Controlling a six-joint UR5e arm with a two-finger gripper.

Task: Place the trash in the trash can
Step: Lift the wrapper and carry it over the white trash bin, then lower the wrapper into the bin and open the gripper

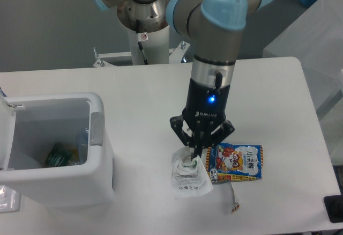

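gripper [196, 154] fingers pressed together, pinching top of the plastic pouch [188, 177]; already lifted clear of snack packet [236, 162], now carry over open trash can [99, 138]

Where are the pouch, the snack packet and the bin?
pouch [188, 180]: fixed camera, on its lower printed face.
snack packet [238, 161]: fixed camera, on the cartoon picture.
bin [102, 154]: fixed camera, on its right outer wall.
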